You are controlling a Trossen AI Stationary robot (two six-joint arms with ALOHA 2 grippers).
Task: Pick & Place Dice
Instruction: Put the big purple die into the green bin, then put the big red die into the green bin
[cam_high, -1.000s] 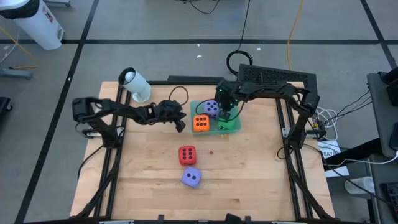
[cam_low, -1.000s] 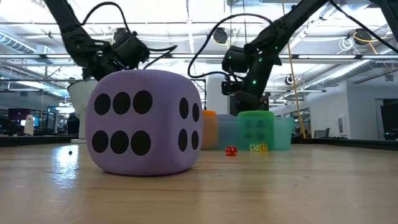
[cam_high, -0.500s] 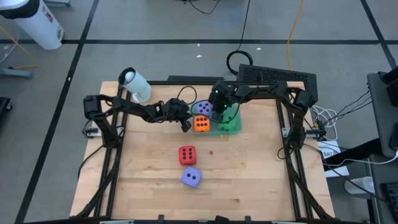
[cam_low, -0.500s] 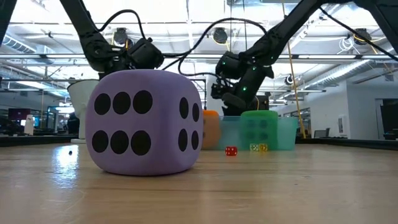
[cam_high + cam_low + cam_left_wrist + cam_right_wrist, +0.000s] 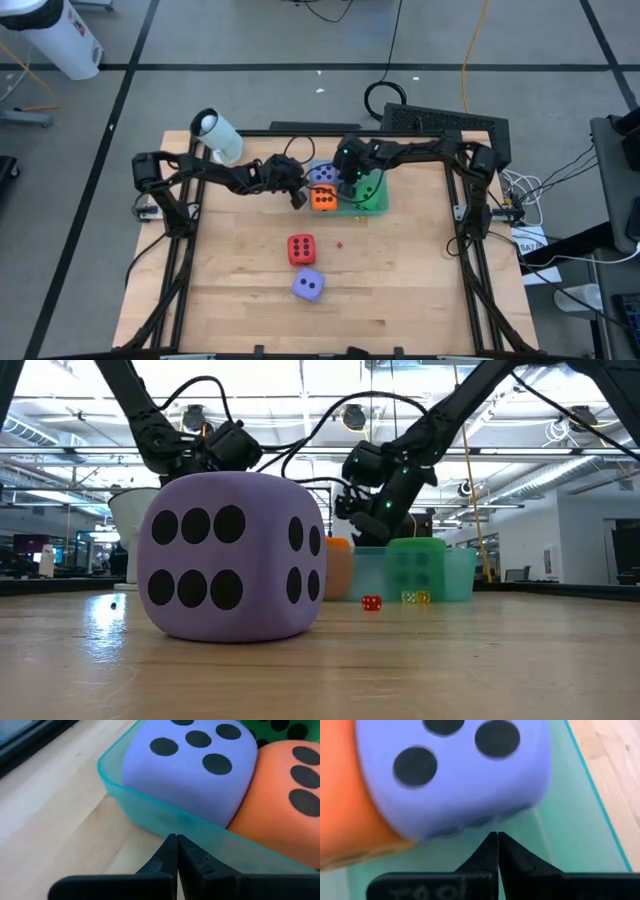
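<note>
Black jointed arms, looping cables, green LED

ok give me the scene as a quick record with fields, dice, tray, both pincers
tray: translucent green tray at the table's far middle
dice in tray: lavender die, orange die, green die
dice on bare table: red die, second lavender die
left pincer: shut, empty, at the tray's rim beside the lavender die
right pincer: shut, empty, over the tray by the same lavender die
extras: tiny dice on the wood

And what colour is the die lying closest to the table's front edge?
Lavender-purple die with dark pips; the low view shows it best.
</note>
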